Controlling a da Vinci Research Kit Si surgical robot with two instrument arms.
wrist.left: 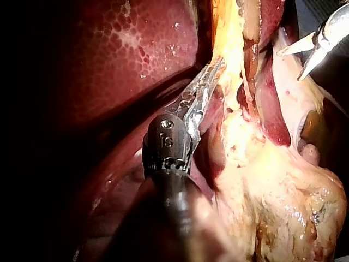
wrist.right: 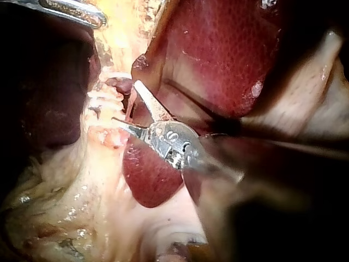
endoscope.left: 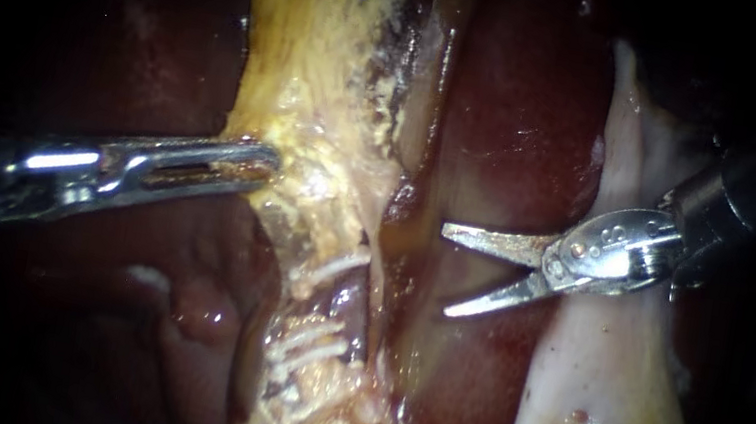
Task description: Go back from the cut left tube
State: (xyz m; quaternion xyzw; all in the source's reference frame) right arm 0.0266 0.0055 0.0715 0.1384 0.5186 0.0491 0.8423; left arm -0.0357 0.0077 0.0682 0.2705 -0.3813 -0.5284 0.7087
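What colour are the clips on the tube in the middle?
White. The clips show best in the endoscope view.

Bkgd, endoscope view: dark red glossy liver surface (endoscope.left: 527,104) fills centre, brightly lit, wet glints. Pale whitish tissue sheet (endoscope.left: 591,398) to its right. Light drops off to black at both side edges.

left instrument (endoscope.left: 269,162) clamps tissue (endoscope.left: 321,92) in its end effector, right instrument (endoscope.left: 445,271) has its blades parted.
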